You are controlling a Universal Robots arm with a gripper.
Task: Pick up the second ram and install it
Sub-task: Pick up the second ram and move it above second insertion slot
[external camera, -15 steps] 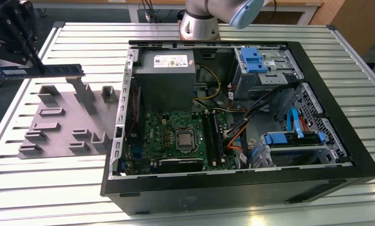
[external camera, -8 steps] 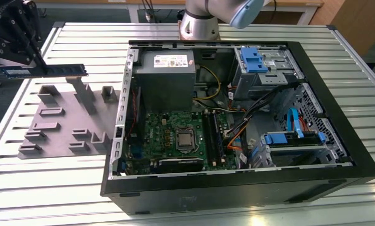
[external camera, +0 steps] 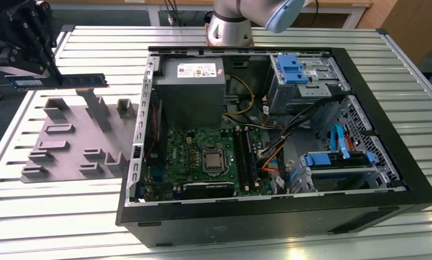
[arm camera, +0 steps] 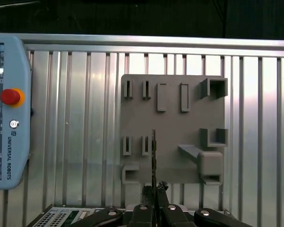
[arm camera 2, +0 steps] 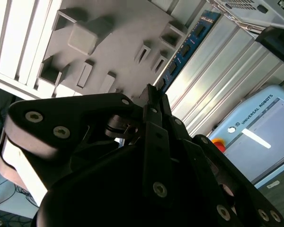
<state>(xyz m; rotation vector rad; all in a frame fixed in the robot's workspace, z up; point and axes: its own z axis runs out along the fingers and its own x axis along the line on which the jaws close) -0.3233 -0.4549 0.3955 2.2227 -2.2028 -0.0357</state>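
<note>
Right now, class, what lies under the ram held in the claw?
In the first wrist view, the grey slotted holder plate lies below it, resting on the ribbed metal table. The second ram and claw hide a thin strip of the plate.

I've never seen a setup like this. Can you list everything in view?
second ram: one, blue-green, held above the tray, exterior view's left
tray: one, grey, on the table beside the case
computer case: one, black, open, on the table
motherboard: one, green, inside the case
power supply: one, grey, inside the case
drive clips: two, blue, at the drive bays
table: one, silver, slatted
control tablet: one, pale blue, red button, apart from the tray
arm: one, silver and blue, beyond the case
jaws: one pair, black, shut on the second ram
</note>
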